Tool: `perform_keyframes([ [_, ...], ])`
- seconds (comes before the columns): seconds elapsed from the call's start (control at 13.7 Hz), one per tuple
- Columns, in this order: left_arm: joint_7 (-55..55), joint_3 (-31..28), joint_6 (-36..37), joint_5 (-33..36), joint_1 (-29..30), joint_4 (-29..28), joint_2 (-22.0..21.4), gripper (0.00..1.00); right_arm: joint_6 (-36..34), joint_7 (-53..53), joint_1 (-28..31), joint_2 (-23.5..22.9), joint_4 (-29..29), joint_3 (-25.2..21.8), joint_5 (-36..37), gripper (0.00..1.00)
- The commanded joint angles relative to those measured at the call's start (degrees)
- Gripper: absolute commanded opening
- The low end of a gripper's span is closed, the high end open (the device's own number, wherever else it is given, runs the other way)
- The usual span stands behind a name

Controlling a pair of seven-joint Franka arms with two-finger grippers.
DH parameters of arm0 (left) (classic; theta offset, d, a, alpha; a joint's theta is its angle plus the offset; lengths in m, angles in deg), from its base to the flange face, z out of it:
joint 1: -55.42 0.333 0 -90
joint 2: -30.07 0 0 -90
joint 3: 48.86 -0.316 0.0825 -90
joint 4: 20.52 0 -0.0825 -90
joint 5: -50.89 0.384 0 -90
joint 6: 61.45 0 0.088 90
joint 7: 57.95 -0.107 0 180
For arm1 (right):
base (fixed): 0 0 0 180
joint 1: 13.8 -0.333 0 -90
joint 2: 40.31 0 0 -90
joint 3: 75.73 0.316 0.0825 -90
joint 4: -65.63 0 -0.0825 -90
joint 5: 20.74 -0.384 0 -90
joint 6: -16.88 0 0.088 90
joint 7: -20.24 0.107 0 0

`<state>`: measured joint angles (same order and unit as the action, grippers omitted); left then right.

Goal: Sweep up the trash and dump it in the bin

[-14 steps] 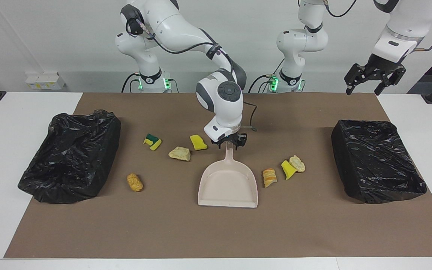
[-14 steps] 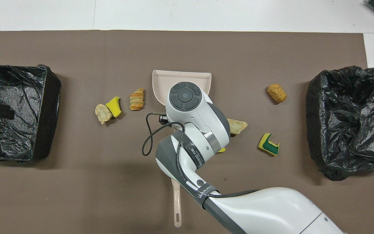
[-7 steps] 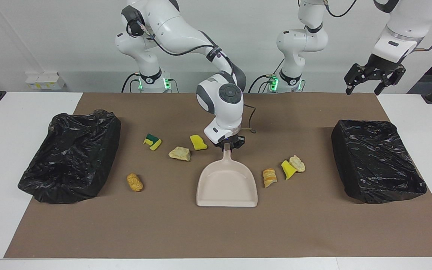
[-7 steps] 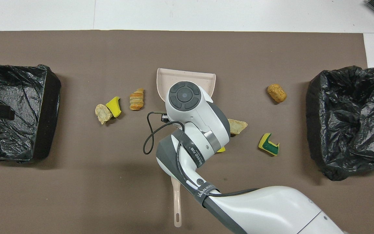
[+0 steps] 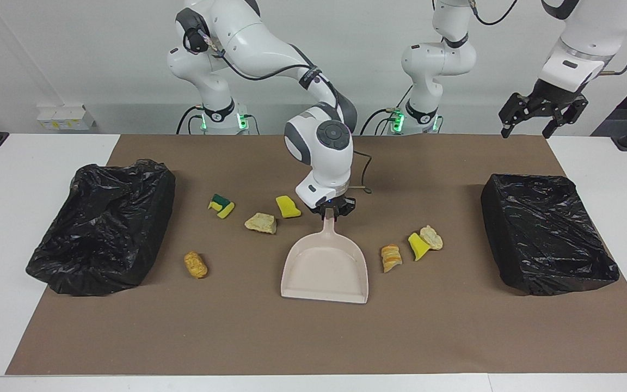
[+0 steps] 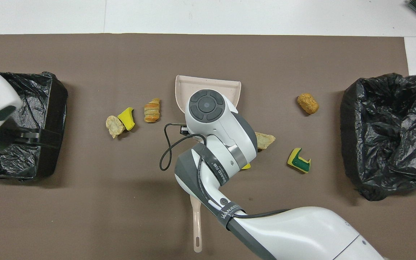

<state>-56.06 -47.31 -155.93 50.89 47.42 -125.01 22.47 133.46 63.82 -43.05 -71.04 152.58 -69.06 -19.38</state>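
Note:
My right gripper [image 5: 329,211] is shut on the handle of the beige dustpan [image 5: 324,269], which lies flat mid-table; in the overhead view my arm covers most of the pan [image 6: 208,82]. Trash lies on both sides of it. Toward the right arm's end are a green-and-yellow sponge [image 5: 221,206], a pale bread chunk [image 5: 260,222], a yellow sponge bit [image 5: 288,206] and a golden-brown chunk [image 5: 195,264]. Toward the left arm's end are a striped bread piece [image 5: 391,257], a yellow sponge bit [image 5: 417,245] and a pale chunk [image 5: 431,237]. My left gripper [image 5: 526,126] hangs open, high over the bin at the left arm's end.
A black bag-lined bin stands at each end of the brown mat, one at the right arm's end [image 5: 101,228] and one at the left arm's end [image 5: 547,234]. A beige brush handle [image 6: 196,227] lies nearer to the robots than the dustpan, partly under my right arm.
My right gripper closed on the dustpan's handle and the pan slid and turned slightly toward the right arm's end. My left arm moved over its bin in the overhead view.

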Motion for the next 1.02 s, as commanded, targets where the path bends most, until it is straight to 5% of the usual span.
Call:
perform_keyframes([
  [0.0, 2.1, -0.5, -5.8, 0.4, -2.5, -10.6, -6.1, 1.00, -2.1, 0.8, 1.0, 1.9, -0.2, -0.2, 1.0, 0.00],
  [0.29, 9.8, -0.5, -11.1, 0.3, -9.8, -16.5, -6.7, 1.00, -5.3, -5.8, 6.5, 5.9, -0.2, 0.1, 0.0, 0.00],
  [0.73, 36.4, -0.4, -20.5, 0.2, -27.0, -22.8, -5.8, 1.00, -10.5, -23.0, 14.9, 11.0, -0.5, 0.0, -2.5, 0.00],
  [0.95, 47.8, -0.4, -27.7, 0.1, -37.3, -23.5, 2.9, 1.00, -12.9, -32.9, 18.4, 11.9, -0.7, -0.2, -2.3, 0.00],
])
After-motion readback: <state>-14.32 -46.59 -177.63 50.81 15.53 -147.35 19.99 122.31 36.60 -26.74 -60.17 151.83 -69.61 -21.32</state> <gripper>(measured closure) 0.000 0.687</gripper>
